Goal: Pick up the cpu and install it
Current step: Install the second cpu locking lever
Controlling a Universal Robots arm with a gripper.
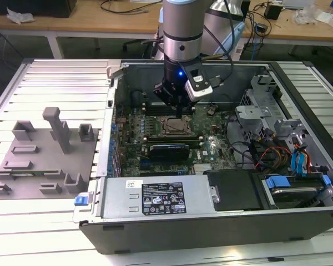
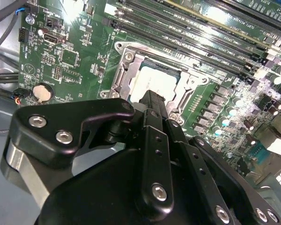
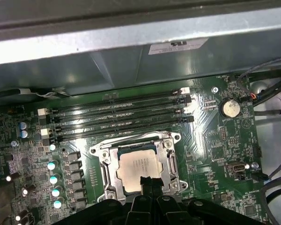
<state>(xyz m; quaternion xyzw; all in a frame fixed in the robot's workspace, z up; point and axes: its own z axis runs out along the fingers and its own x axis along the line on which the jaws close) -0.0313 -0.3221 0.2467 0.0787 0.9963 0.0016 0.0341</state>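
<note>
We see the cpu [image 3: 139, 168] lying flat, silvery top up, inside the socket frame [image 3: 105, 174] on the motherboard [image 3: 215, 150], its edges square with the frame and parallel to the memory slots [image 3: 117, 115]. The gripper [image 3: 149, 182] hovers right over its near edge, fingers pressed together, holding nothing.

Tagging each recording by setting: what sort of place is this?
Probably a robotics lab or workshop: an opened computer case lies on a slatted metal bench, with cable-strewn wooden desks behind it.
</note>
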